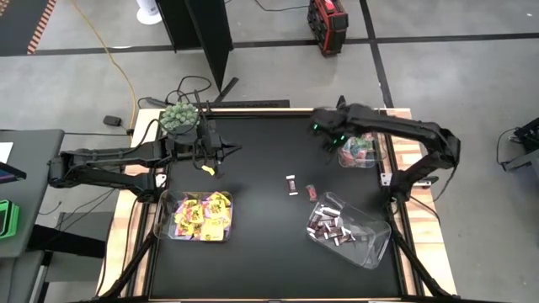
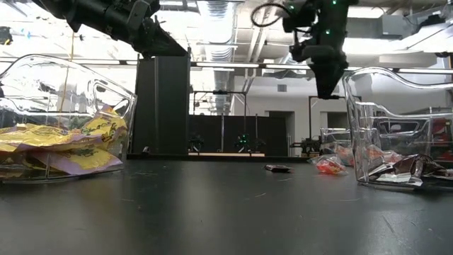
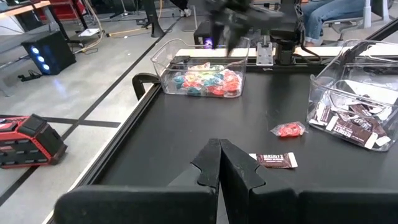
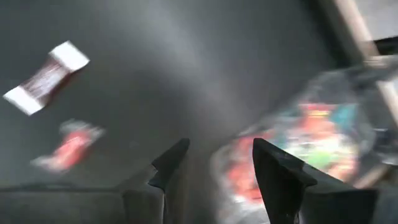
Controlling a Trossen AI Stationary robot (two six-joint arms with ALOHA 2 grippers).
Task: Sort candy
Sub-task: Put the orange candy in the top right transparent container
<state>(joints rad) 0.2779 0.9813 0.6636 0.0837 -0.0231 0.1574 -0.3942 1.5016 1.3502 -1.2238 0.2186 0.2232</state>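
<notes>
The right pincer is held open and empty beside the teal-and-pink candy bin; the left pincer is shut on nothing above the surface.

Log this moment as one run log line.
right pincer: open, empty, beside teal-and-pink bin | left pincer: shut, empty | loose on table: dark bar, red candy

Green ball plant, three clear bins

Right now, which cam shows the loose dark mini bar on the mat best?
Left wrist view: the dark mini bar lies close and unobstructed, label visible. High view shows it small at mid-table. Low view sees it edge-on, far off. Right wrist view shows it blurred.
</notes>
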